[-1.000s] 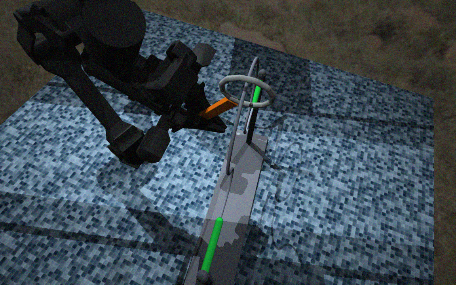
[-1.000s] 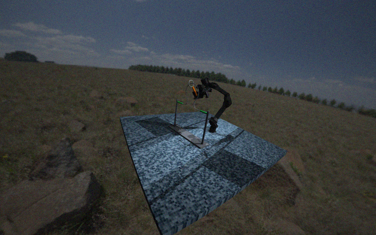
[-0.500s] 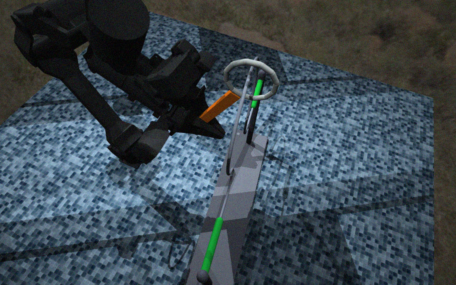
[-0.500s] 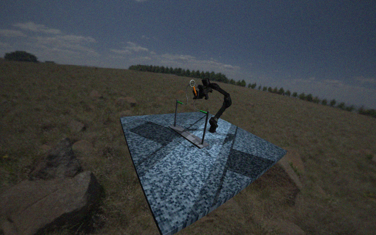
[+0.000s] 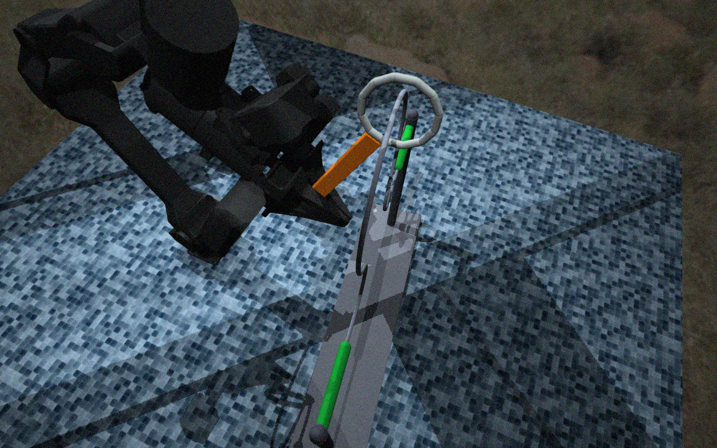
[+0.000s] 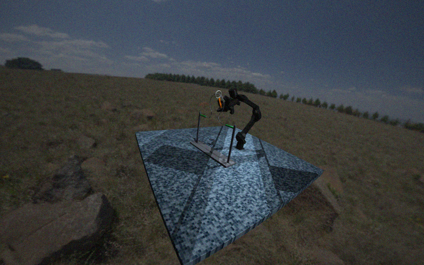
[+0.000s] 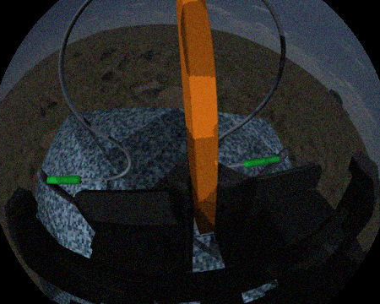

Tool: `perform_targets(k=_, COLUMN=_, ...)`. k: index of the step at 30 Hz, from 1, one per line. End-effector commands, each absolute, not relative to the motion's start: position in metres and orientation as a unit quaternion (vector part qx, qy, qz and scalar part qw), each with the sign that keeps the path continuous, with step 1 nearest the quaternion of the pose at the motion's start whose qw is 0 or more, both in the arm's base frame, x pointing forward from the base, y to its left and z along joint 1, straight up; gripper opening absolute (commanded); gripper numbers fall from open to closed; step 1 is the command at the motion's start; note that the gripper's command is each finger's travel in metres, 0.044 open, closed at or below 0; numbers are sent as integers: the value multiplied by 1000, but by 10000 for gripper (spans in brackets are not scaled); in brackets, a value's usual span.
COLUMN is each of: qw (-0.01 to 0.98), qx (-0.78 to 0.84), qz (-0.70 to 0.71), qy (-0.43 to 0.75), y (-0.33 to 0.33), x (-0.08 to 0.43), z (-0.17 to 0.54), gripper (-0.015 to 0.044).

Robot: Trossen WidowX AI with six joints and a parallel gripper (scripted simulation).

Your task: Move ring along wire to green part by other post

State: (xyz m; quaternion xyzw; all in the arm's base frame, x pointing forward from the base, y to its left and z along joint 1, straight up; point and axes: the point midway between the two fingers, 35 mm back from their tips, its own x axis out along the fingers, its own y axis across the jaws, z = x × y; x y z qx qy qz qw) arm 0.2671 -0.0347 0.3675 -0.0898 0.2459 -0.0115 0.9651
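Note:
My gripper [image 5: 334, 206] [image 6: 221, 107] [image 7: 192, 159] is shut on the orange handle [image 5: 345, 165] [image 6: 220, 102] [image 7: 203, 105], which rises from the fingers toward the wire. The pale ring [image 5: 438, 114] [image 6: 218, 91] at its end is around the upper arch of the grey wire [image 5: 359, 250] [image 6: 210, 105] [image 7: 62, 63], standing fairly upright. In the top view the wire crosses the ring's lower rim; whether they touch cannot be told. The ring is out of the wrist view. Green parts are at the far end [image 5: 404, 147] [image 6: 202, 115] and the near end [image 5: 333, 384] [image 6: 229, 126].
A dark far post [image 5: 396, 200] [image 6: 198, 128] and near post [image 5: 319, 435] [image 6: 231, 145] stand on a grey base strip [image 5: 372, 312]. The arm reaches in from the left in the top view. The wire's two sides curve down left and right of the handle in the wrist view.

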Motion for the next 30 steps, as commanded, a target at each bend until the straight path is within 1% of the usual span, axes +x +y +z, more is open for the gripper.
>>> perform_targets(k=1, qw=964, qx=-120, qz=-21, qy=237, y=-37, x=266, z=370, gripper=-150)
perform_targets(k=30, qw=932, qx=-293, qz=-69, qy=204, y=-50, x=267, z=375, gripper=-150)
